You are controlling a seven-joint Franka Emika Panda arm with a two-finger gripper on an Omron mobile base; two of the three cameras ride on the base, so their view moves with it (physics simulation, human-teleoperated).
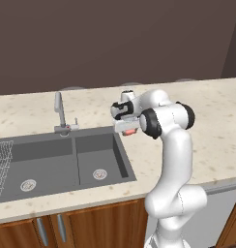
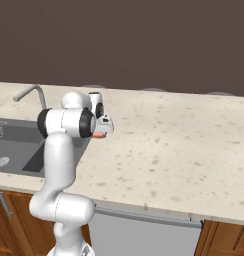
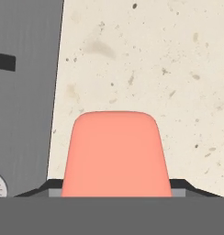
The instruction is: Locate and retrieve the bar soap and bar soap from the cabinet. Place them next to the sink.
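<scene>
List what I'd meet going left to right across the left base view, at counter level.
Wire dish rack at the edge → dark grey double-basin sink with its slim silver faucet → salmon-pink bar soap in the gripper → bare speckled beige counter.

One bar soap (image 3: 116, 153), salmon-pink, shows in the hand view, and a sliver of it (image 1: 131, 131) shows under the wrist in the left base view.

One sink (image 1: 66, 162) is set into the desk (image 1: 207, 121), and it has two basins, left and right. Each basin has a drain, so two drains: one at the left (image 1: 28, 184) and one at the right (image 1: 99, 174).

One faucet (image 1: 59, 109) stands at the sink's far edge.

One wire rack (image 1: 1, 167) lies in the left basin.

Two silver handles (image 1: 41, 231) show on the wooden units below the desk.
</scene>
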